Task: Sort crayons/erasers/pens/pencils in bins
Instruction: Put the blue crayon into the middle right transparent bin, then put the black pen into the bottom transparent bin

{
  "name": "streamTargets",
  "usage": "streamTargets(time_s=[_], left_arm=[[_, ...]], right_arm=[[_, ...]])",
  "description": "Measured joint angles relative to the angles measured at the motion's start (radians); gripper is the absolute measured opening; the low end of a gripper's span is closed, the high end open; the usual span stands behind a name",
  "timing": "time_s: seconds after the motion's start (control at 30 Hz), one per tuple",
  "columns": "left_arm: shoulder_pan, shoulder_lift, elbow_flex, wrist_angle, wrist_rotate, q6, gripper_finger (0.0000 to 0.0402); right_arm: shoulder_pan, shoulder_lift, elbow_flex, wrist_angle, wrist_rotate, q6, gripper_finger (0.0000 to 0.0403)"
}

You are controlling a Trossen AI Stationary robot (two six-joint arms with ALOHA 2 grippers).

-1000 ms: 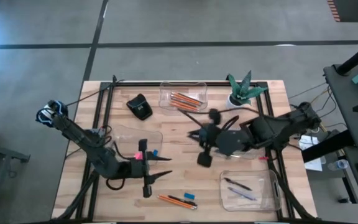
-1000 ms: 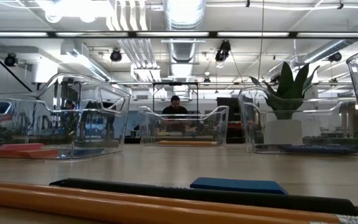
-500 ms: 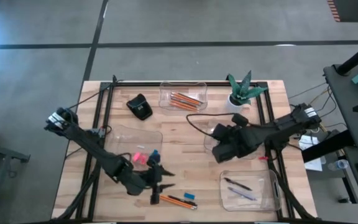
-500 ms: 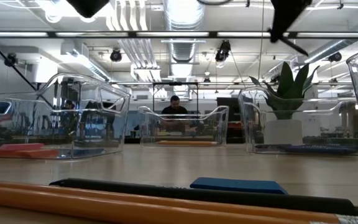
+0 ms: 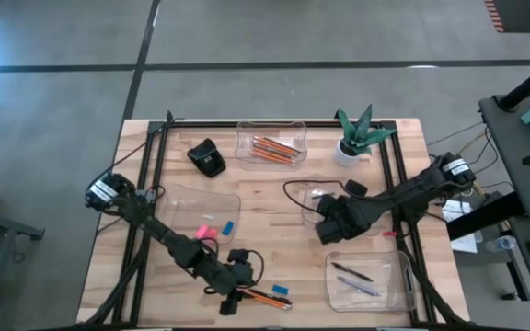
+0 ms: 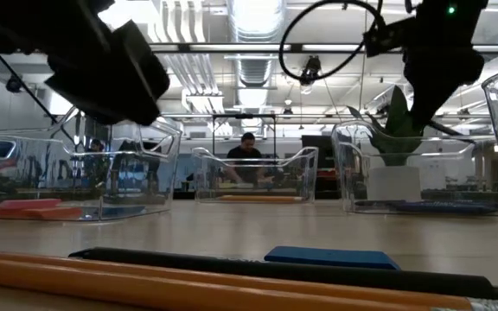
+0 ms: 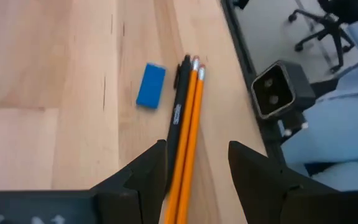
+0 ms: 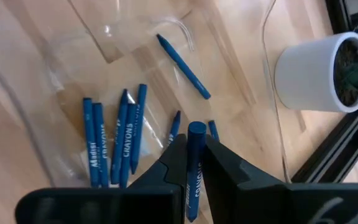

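Observation:
Two orange pencils [image 7: 188,130] and a black pen [image 7: 178,118] lie side by side near the table's near edge, with a blue eraser [image 7: 150,84] beside them. My left gripper [image 7: 196,165] is open and low over them, one finger on each side; it also shows in the high view [image 5: 231,299]. My right gripper [image 8: 196,142] is shut on a blue crayon [image 8: 196,163] above the crayon bin [image 5: 313,198], where several blue crayons [image 8: 114,143] lie. My right gripper pinches the blue crayon's shaft [image 8: 195,171] between its two fingers, which lie along the crayon. The crayon's free end [image 8: 196,129] sticks out past the fingertips toward the bin. The crayon is lifted clear above the bin's floor.
A bin with orange pencils [image 5: 271,144] stands at the far middle, a bin with pink and blue erasers [image 5: 205,207] at the left, and a bin with pens [image 5: 368,280] at the near right. A black object [image 5: 208,156] and a white plant pot [image 5: 352,140] stand at the far side.
My left gripper has gone from beside the eraser bin toward the table's near edge and down to the pencils and pen, still open. My right gripper has shifted a little toward the table's right edge and come down over the crayon bin.

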Motion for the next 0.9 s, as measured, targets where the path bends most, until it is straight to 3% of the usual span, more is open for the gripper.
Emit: streamTargets(time_s=[0.17,0.43,0.7,0.8,0.9], left_arm=[[0.005,0.004,0.000,-0.006,0.006,0.004,0.0155],[0.009,0.004,0.000,-0.006,0.005,0.002,0.0155],[0.011,0.035,0.004,0.001,0.005,0.066,0.0155],[0.010,0.044,0.010,0.001,0.031,0.081,0.0155],[0.000,0.034,0.012,0.001,0.102,0.039,0.0155]], right_arm=[[-0.001,0.000,-0.035,0.011,-0.003,0.023,0.0037],[0.000,0.000,-0.045,0.022,-0.009,0.027,0.0108],[0.014,0.000,0.135,-0.026,-0.009,0.075,0.0142],[0.064,0.001,0.218,0.090,-0.009,0.052,0.0143],[0.139,0.003,0.245,0.355,-0.009,-0.044,0.0143]])
